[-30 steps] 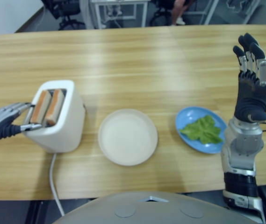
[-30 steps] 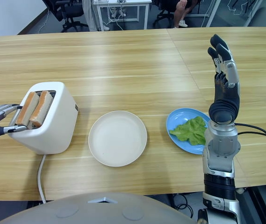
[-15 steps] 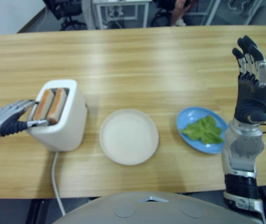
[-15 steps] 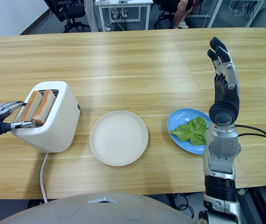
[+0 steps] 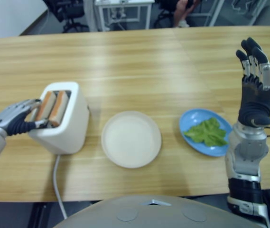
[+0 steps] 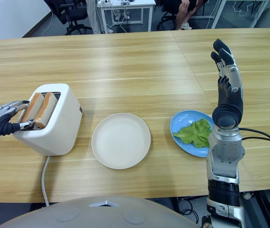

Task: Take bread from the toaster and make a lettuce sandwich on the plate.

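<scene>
No legible text, label, brand or number on anything

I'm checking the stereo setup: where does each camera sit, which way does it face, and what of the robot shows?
Left eye view: on the robot's head, facing forward and down at the table; left robot hand at the toaster, right robot hand raised upright, open.
Right eye view: same head, slightly rightward, same aim; both robot hands and the right forearm.
Shared: toaster with bread, plate, lettuce on the blue plate.
</scene>
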You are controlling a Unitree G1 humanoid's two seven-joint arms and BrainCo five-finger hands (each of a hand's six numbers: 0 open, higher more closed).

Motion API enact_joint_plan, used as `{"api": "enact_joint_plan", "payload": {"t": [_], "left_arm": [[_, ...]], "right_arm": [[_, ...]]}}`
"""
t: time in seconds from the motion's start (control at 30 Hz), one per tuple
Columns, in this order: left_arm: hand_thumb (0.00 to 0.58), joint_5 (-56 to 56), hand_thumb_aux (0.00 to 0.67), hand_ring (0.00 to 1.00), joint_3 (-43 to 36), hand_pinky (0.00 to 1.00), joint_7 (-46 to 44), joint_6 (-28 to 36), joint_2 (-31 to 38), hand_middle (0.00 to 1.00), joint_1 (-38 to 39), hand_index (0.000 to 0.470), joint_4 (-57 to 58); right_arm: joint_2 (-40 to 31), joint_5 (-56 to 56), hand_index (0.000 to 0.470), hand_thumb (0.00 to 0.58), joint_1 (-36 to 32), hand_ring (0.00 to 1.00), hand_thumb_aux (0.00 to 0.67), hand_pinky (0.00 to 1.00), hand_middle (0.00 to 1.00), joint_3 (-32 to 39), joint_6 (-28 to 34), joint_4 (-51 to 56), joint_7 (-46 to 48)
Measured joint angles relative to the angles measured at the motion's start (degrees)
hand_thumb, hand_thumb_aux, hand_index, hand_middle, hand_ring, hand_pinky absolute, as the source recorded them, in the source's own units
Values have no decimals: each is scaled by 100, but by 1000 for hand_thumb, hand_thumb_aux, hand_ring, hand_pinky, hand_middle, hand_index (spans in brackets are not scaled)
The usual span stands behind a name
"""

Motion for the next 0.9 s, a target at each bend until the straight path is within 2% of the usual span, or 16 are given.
{"api": "enact_joint_plan", "payload": {"t": [0.3, 0.6, 0.63, 0.67, 0.9], "left_arm": [[580, -124, 670, 0, -149, 0, 26, 75, -102, 0, -152, 460, 45], [580, -534, 670, 12, -210, 12, 125, 161, -403, 12, -633, 460, 349], [580, -570, 670, 859, -209, 859, 153, 165, -430, 859, -672, 460, 364], [580, -617, 670, 1000, -208, 1000, 176, 163, -465, 1000, -708, 460, 390], [580, -936, 670, 1000, -57, 1000, 614, 158, -770, 1000, -1046, 460, 499]], "right_arm": [[1, 15, 0, 0, 47, 0, 0, 0, 0, -119, -21, 0, 1], [4, 22, 0, 0, 83, 0, 0, 0, 0, -139, -21, -16, 1], [4, 22, 0, 0, 89, 0, 0, 0, 0, -140, -21, -16, 1], [4, 22, 0, 0, 93, 0, 0, 0, 0, -141, -21, -17, 1], [4, 24, 0, 0, 102, 0, 0, 0, 0, -145, -21, -17, 2]]}}
